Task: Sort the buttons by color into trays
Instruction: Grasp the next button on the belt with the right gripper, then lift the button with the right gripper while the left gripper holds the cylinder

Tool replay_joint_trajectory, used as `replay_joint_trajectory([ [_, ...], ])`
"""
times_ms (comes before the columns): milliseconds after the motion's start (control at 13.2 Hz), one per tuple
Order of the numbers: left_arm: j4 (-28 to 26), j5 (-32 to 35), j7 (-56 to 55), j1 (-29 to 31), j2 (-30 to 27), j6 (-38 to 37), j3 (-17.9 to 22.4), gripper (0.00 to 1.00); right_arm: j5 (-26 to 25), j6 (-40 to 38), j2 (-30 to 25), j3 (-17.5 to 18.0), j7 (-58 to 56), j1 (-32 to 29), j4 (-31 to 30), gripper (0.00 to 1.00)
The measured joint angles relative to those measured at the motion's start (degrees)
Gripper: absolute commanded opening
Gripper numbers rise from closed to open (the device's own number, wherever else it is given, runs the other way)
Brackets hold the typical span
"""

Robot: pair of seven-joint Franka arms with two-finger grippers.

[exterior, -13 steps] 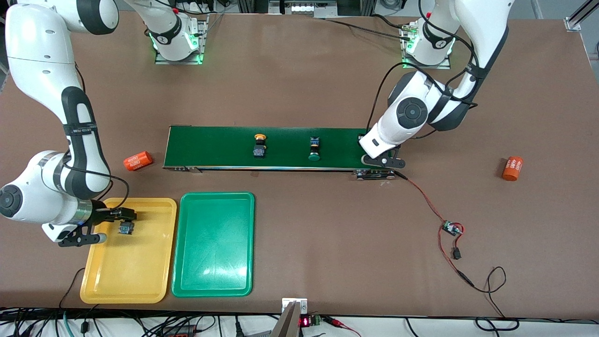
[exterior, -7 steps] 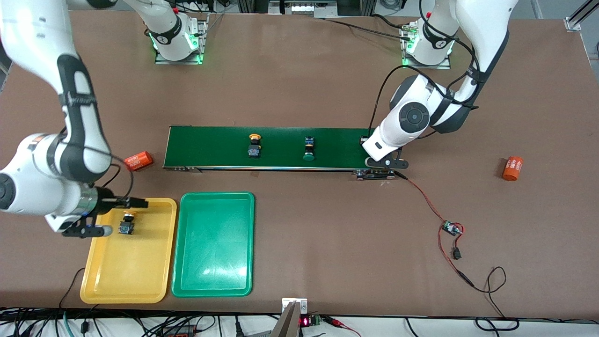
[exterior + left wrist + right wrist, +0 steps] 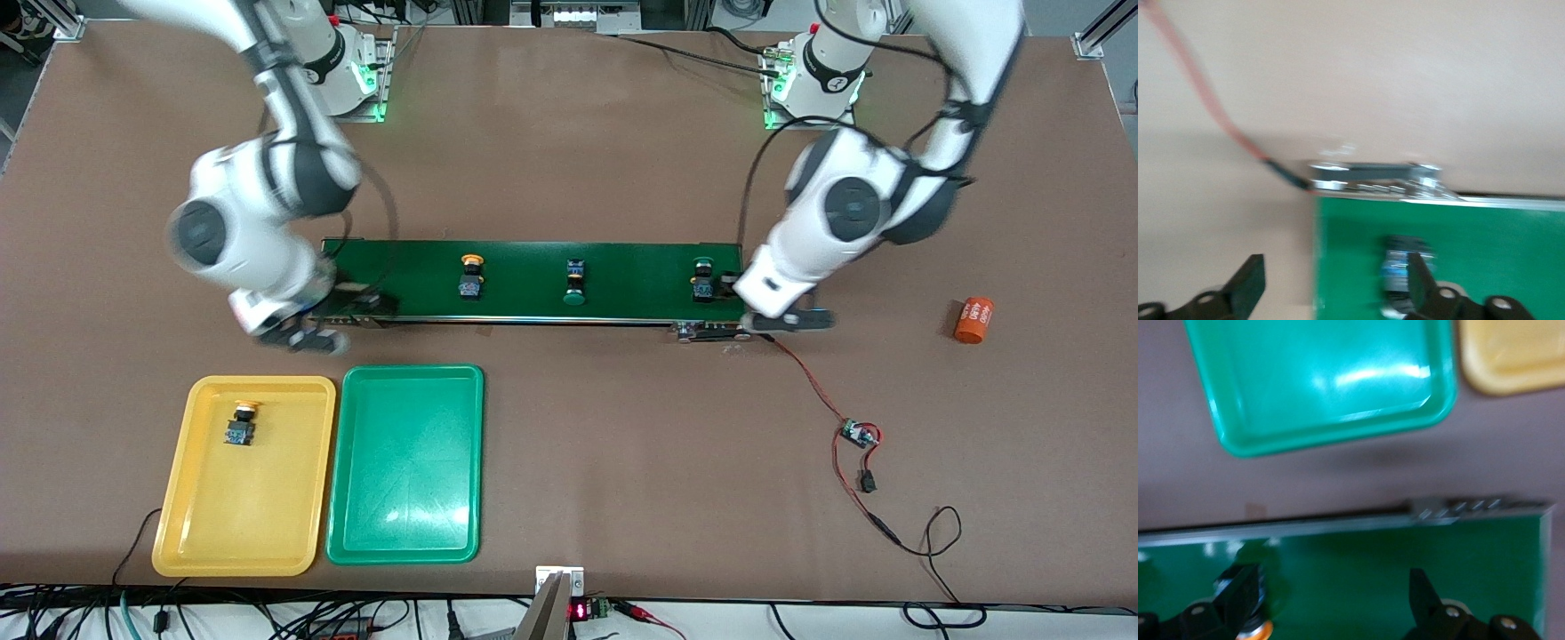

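One yellow-capped button (image 3: 240, 425) lies in the yellow tray (image 3: 191, 533), beside the bare green tray (image 3: 404, 471). On the belt (image 3: 640, 267) lie a yellow button (image 3: 469, 274), a green button (image 3: 575, 283) and another green button (image 3: 704, 277) at the left arm's end. My left gripper (image 3: 756, 307) (image 3: 1336, 287) hangs open over that end, one finger beside the blurred button (image 3: 1401, 263). Over the belt's other end my right gripper (image 3: 342, 316) (image 3: 1335, 593) is open and holds nothing. An orange cap (image 3: 1255, 630) shows by one of its fingers.
An orange cylinder (image 3: 973, 320) lies on the table toward the left arm's end. A small circuit board (image 3: 860, 434) with red and black wires (image 3: 805, 373) runs from the belt's motor end toward the front camera. Cables line the table's near edge.
My right gripper left the yellow button in the yellow tray and swung up over the belt's end. My left gripper opened and drew back, uncovering a green button. The belt's buttons drifted toward the right arm's end.
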Motion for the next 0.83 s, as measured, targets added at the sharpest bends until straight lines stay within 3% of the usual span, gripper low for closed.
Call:
replay_joint_trajectory([
  [151, -0.14, 2.93, 1.83, 7.43, -1.34, -2.72, 0.3, 1.0, -0.64, 5.39, -1.64, 0.0, 4.05, 6.12, -5.94, 1.0],
  [454, -0.77, 23.65, 5.33, 17.11, 0.18, -2.8, 0.64, 1.0, -1.87, 9.74, -1.81, -0.08, 5.14, 9.87, -10.56, 1.0],
  [605, -0.87, 30.91, 7.88, 20.85, 1.51, -2.72, 0.65, 1.0, -1.98, 10.02, -1.83, -0.17, 5.13, 9.9, -10.83, 1.0],
  [832, -0.88, 33.14, 23.97, 27.94, 4.62, 1.18, 0.7, 1.0, -2.08, 11.03, -1.54, -0.22, 5.13, 10.44, -11.23, 1.0],
])
